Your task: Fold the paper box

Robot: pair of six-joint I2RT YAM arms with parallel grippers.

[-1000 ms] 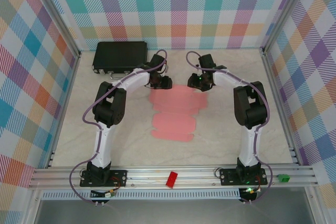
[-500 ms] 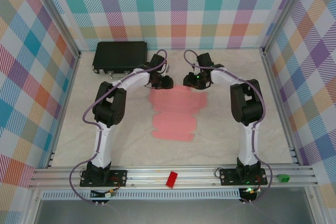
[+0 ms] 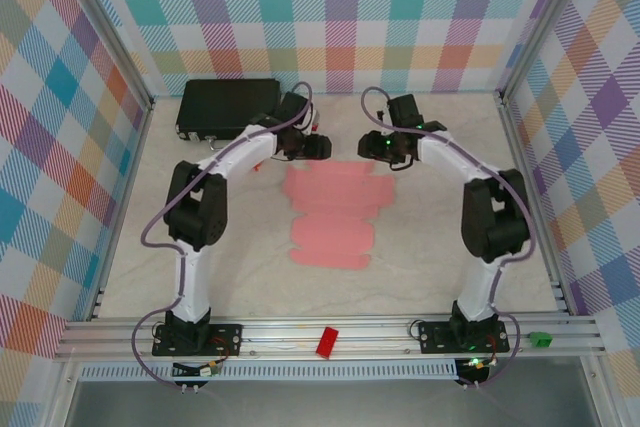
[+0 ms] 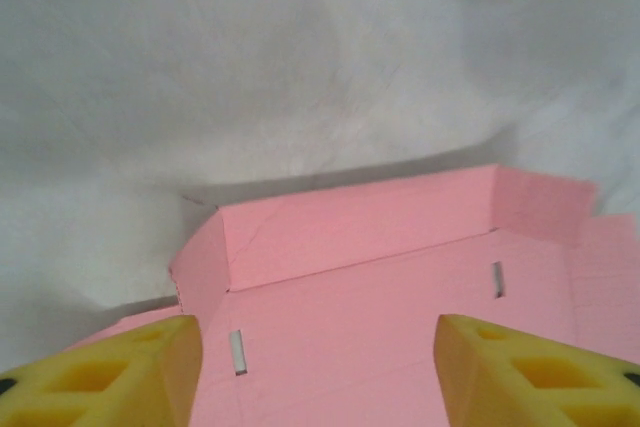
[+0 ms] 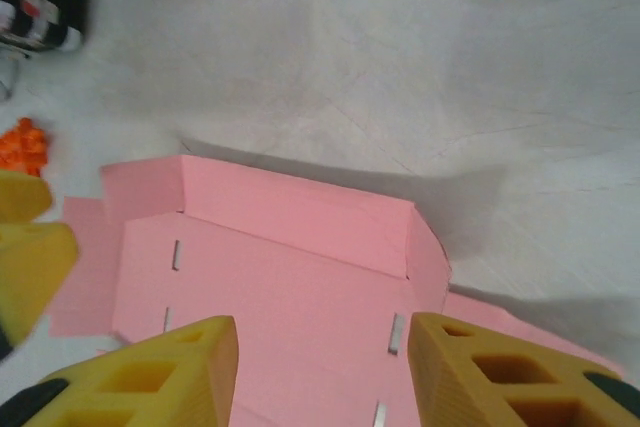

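Folding has barely begun for you: the flat light-pink die-cut card sheet (image 3: 330,215) at mid-frame has only its top flap (image 4: 350,227) raised, with left gripper (image 3: 320,147) and right gripper (image 3: 367,148) spread empty above.

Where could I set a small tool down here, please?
Bare tabletop flanks the paper box out to the left arm and right arm, and runs before it to the rail. Crowded: its far edge, where left gripper and right gripper hover near the black case.

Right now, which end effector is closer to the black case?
Left. The left end effector sits just right of the black case; the right end effector is farther right.
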